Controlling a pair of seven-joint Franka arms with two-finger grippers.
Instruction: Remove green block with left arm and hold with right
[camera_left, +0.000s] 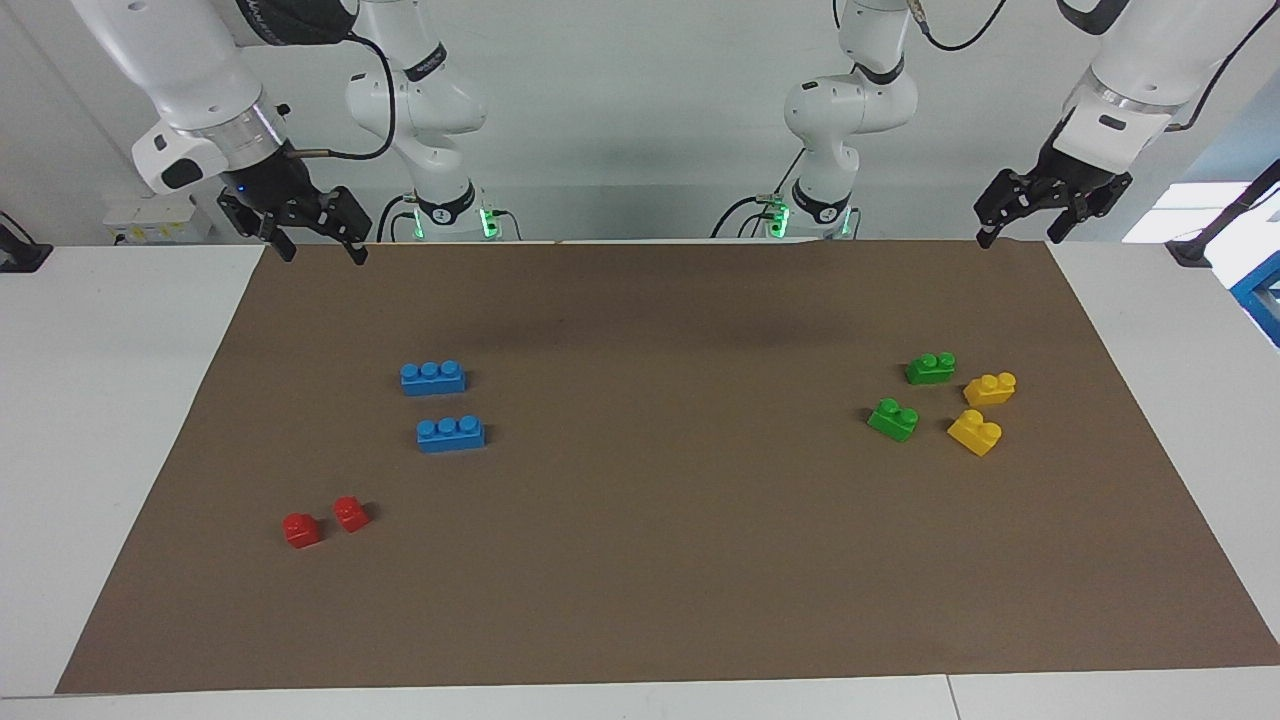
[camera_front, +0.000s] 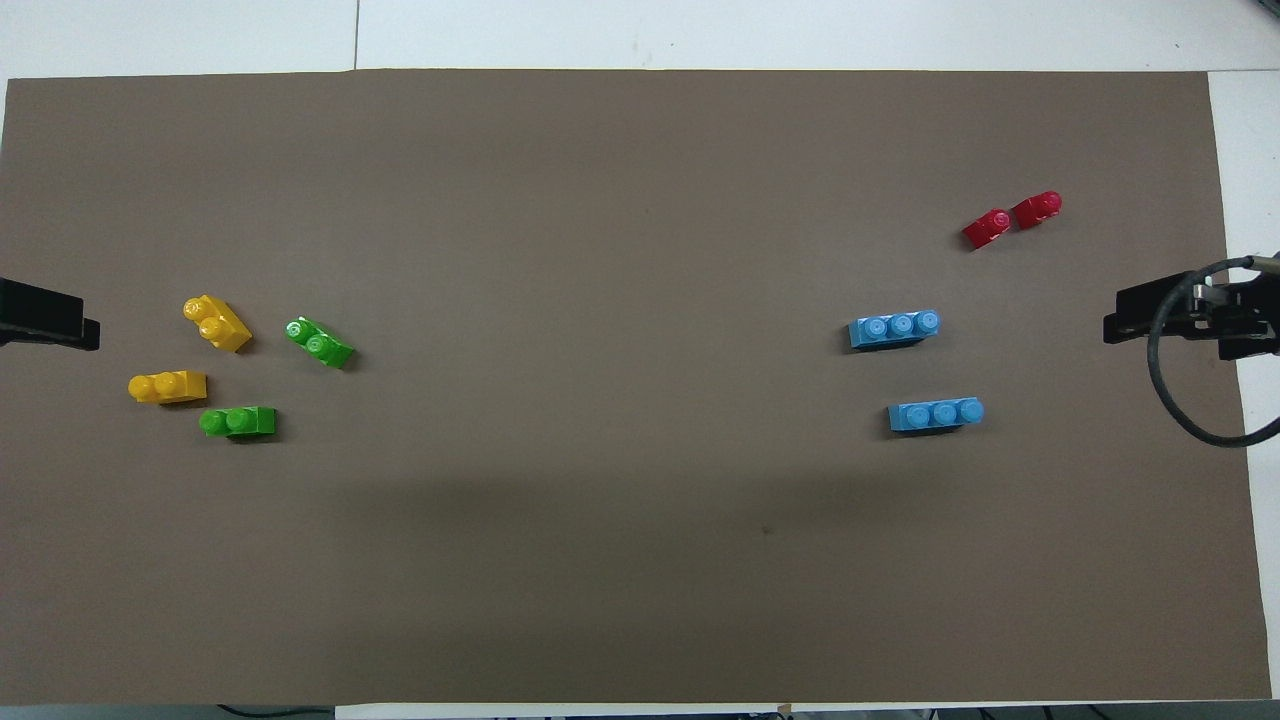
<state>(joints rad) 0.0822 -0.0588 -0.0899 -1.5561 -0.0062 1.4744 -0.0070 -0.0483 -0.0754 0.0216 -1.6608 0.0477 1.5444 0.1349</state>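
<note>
Two green blocks lie on the brown mat toward the left arm's end, each with two studs: one (camera_left: 930, 368) (camera_front: 238, 421) nearer the robots, the other (camera_left: 893, 419) (camera_front: 319, 342) farther out. They stand loose, joined to nothing. My left gripper (camera_left: 1018, 233) (camera_front: 50, 325) hangs open and empty over the middle of the mat's edge at its own end, well short of both. My right gripper (camera_left: 325, 250) (camera_front: 1130, 315), with a wire loop beside it, hangs open and empty over the mat's edge at the right arm's end.
Two yellow bricks (camera_left: 990, 388) (camera_left: 975, 432) lie right beside the green ones. Two blue three-stud bricks (camera_left: 433, 377) (camera_left: 451, 433) and two small red bricks (camera_left: 301, 529) (camera_left: 351, 513) lie toward the right arm's end. The brown mat (camera_left: 650, 560) covers most of the white table.
</note>
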